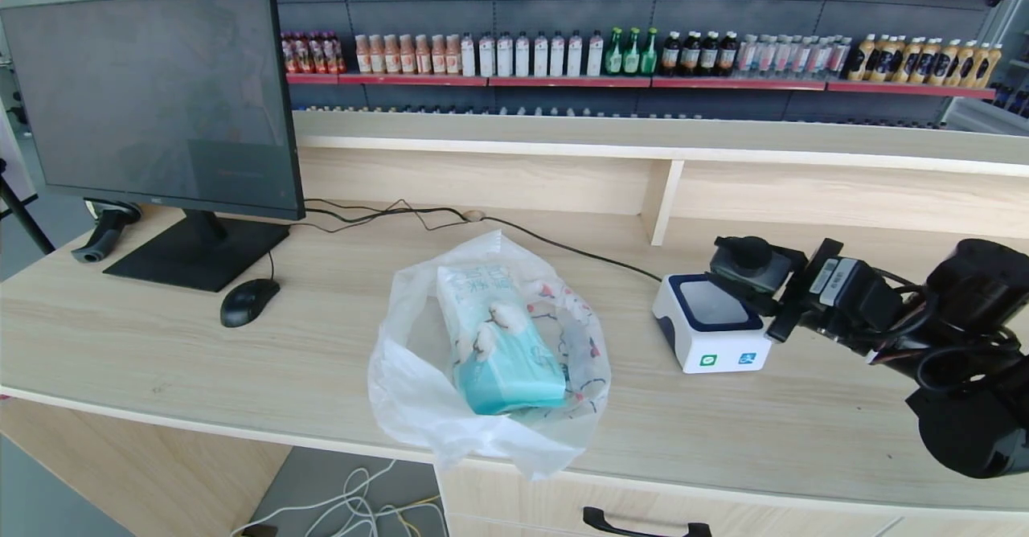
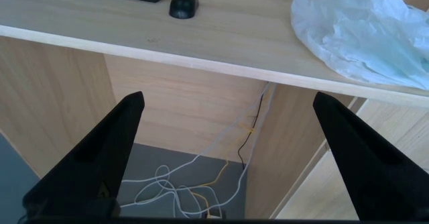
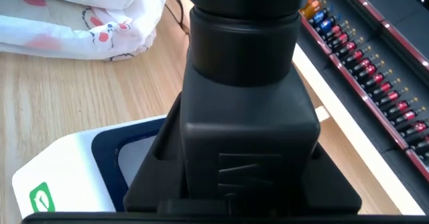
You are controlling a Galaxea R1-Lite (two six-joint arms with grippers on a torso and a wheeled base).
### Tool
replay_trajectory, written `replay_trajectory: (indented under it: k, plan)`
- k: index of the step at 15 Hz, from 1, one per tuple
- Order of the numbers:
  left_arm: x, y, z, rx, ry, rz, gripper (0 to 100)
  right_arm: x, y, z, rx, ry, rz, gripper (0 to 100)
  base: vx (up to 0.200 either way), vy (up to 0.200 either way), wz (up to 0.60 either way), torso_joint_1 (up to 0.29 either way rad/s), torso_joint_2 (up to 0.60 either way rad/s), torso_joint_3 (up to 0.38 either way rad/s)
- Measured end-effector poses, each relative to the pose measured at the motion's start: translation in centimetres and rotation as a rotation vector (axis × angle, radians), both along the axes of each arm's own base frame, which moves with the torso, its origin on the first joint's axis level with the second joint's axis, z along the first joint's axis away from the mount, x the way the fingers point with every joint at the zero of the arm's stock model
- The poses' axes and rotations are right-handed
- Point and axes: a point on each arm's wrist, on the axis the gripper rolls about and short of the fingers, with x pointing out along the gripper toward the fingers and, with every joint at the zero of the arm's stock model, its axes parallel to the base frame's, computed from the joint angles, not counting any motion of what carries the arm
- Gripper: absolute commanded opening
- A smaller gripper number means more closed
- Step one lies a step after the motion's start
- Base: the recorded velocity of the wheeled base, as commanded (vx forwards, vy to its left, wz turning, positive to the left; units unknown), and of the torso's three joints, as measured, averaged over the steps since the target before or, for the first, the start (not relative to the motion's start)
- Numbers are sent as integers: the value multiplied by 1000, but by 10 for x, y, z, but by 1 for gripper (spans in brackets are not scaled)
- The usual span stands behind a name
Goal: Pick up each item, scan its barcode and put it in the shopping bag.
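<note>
Lighting is bright, even and diffuse, from overhead. The monitor (image 1: 153, 95) and mouse (image 1: 248, 301) cast soft, short shadows on the counter (image 1: 145, 360). The dark screen carries a faint reflection. The bag (image 1: 414, 396) shows soft highlights. Shelf (image 1: 563, 82) lines bow toward the head view's edges.

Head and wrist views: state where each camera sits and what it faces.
Head: up high, looking down at counter, shopping bag, scanner; right arm shows.
Left wrist: low before the counter edge, looking across it; open left gripper shows.
Right wrist: over the scanner; right gripper holds black item.
All share the shopping bag.
</note>
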Motion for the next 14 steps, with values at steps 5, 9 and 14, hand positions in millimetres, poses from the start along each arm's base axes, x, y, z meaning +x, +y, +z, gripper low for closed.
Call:
replay_trajectory:
  k: [5, 9, 14]
  plan:
    - [0, 0, 0, -5, 2, 2, 100, -43, -1, 7, 54, 76, -11, 0, 0, 0, 0, 0, 0, 0]
    - [0, 0, 0, -4, 5, 2, 100, -67, 0, 13, 120, 135, -10, 0, 0, 0, 0, 0, 0, 0]
    - [0, 0, -1, -4, 6, 2, 100, -98, 6, 10, 218, 260, 14, 0, 0, 0, 0, 0, 0, 0]
